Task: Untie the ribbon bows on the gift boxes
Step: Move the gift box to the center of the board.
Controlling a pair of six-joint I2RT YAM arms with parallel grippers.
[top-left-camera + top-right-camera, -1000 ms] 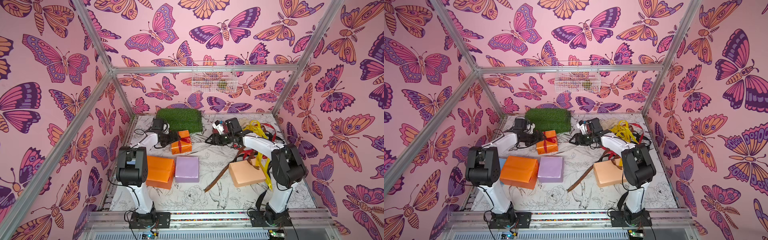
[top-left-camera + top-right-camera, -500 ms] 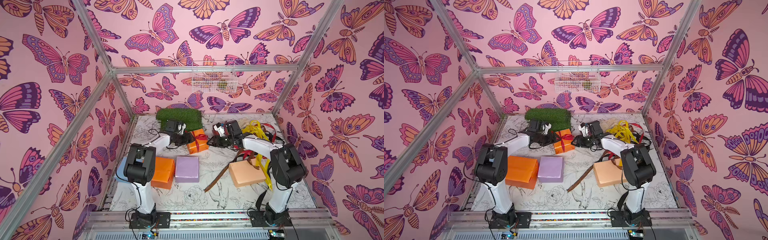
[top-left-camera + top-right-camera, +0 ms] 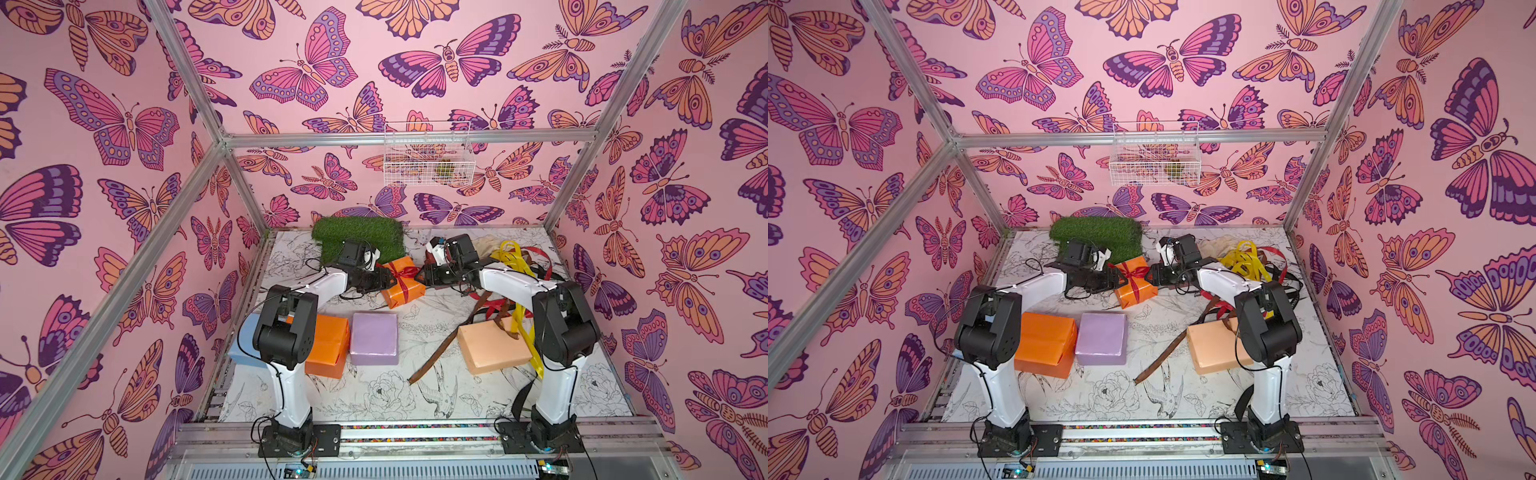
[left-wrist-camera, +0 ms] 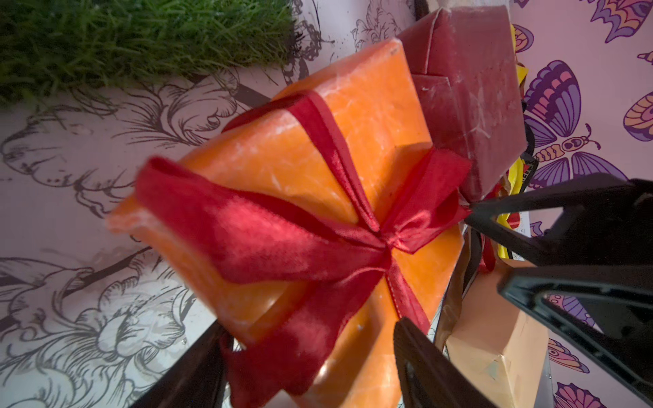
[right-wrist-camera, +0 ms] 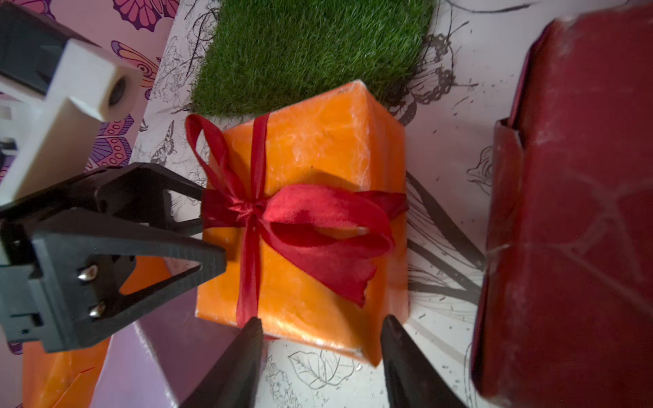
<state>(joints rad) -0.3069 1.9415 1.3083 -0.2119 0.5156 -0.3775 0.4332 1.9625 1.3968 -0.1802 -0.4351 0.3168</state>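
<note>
left pincer (image 4: 309, 325), jaws apart, straddles a tail of the red satin ribbon bow (image 5: 282, 212); right pincer (image 5: 321, 319), jaws apart, tips at the edge of the glossy orange paper box (image 5: 318, 141).

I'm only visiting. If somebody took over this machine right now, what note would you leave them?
Left end effector: open, straddling a tail of the red bow on the small orange box.
Right end effector: open, close beside the same box, holding nothing.
Done: big orange box, lilac box, peach box, pale blue box and dark red box carry no bow; loose ribbons lie heaped.
To do: the red bow, still tied.
</note>
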